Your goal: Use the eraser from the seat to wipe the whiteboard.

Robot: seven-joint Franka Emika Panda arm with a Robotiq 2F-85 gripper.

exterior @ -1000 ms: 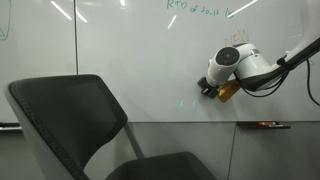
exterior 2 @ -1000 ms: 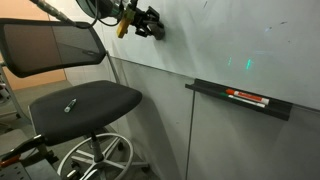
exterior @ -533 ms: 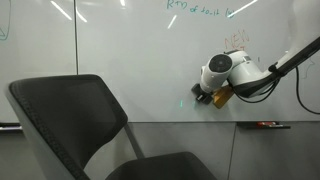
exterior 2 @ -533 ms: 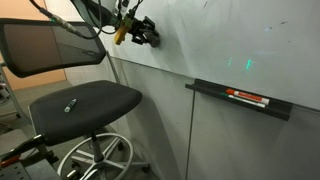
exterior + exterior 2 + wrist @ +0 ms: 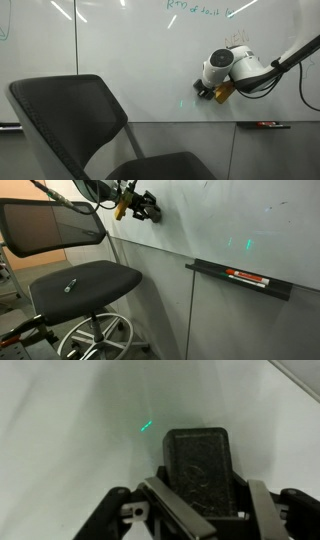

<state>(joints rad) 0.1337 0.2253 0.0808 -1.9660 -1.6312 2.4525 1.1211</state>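
My gripper (image 5: 205, 93) is shut on the eraser (image 5: 198, 465), a dark flat block, and holds it at the whiteboard (image 5: 120, 55); I cannot tell if it touches. In the wrist view the eraser stands between my two fingers (image 5: 172, 510), with a faint green mark (image 5: 146, 427) on the board just beyond it. In an exterior view the gripper (image 5: 148, 206) is low on the whiteboard (image 5: 240, 215), above and right of the seat (image 5: 95, 278). The chair's backrest (image 5: 70, 115) fills the lower left. Green writing (image 5: 195, 8) is at the top.
A red marker (image 5: 247, 276) lies on the board's tray (image 5: 215, 272); it also shows in an exterior view (image 5: 265, 125). A small light object (image 5: 70, 284) lies on the seat cushion. The chair's wheeled base (image 5: 95, 340) stands on the floor below.
My gripper with the eraser slid down and left along the board, then came back up and right a little. The chair and marker have not moved.
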